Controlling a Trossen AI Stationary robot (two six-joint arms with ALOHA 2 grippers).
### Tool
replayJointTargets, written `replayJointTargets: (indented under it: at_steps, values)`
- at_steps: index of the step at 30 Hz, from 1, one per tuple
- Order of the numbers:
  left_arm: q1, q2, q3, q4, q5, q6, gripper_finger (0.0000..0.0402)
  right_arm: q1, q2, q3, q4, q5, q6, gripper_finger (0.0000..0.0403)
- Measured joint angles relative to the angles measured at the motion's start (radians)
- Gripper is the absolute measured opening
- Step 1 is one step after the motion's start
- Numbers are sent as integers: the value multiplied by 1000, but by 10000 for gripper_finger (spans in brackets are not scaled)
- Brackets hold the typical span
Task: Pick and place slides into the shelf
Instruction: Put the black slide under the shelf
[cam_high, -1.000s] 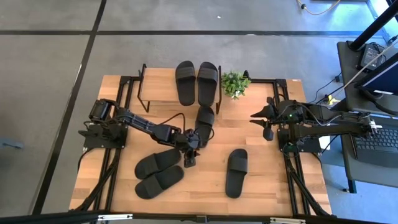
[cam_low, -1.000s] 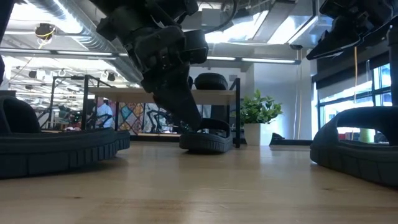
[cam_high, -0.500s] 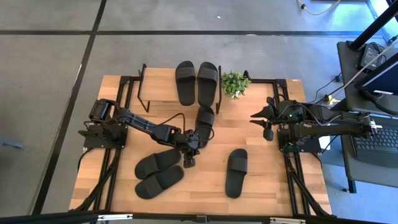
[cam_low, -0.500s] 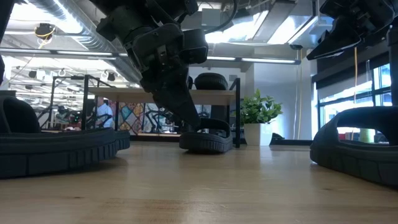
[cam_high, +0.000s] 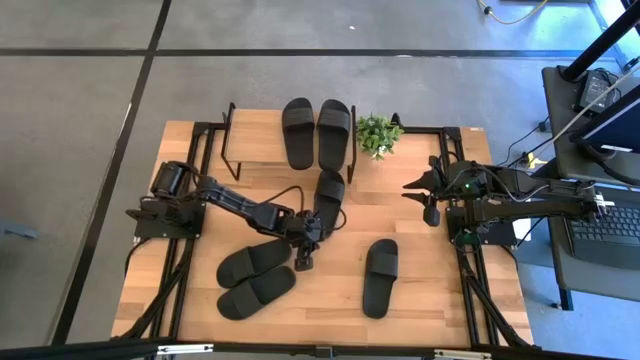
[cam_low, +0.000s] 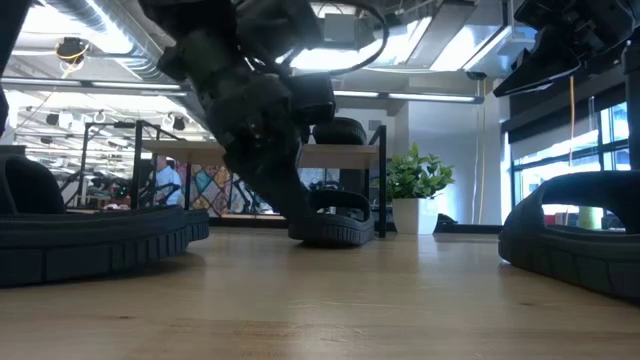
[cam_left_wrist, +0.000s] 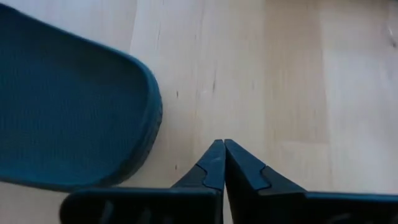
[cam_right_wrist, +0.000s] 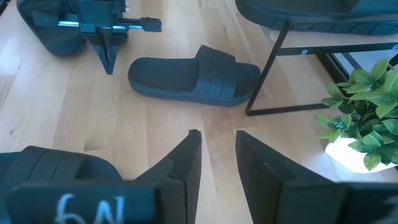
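Left end effector (cam_high: 303, 262) now closed on nothing, beside slide (cam_high: 327, 198) on desk (cam_high: 420, 300) before shelf (cam_high: 255, 140). Grasp missed; retry needed. Right end effector (cam_high: 431, 214) parked, partly open, empty.

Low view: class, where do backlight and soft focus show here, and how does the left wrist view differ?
In the low view, bright ceiling lights and windows leave the left hand a dark silhouette, and the nearest slide is soft. In the left wrist view, light falls evenly on the table, though the slide is blurred.
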Motion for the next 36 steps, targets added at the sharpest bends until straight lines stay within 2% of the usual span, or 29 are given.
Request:
replayJointTargets:
  at_steps: [16,31,36]
  values:
    - [80,2,0,-3,-82,-5,1,0,0,0,-2,-1,0,100]
    - [203,15,0,5,-81,26,0,0,0,0,-20,13,0,100]
    - [231,64,0,72,-77,28,0,0,0,0,-21,14,1,100]
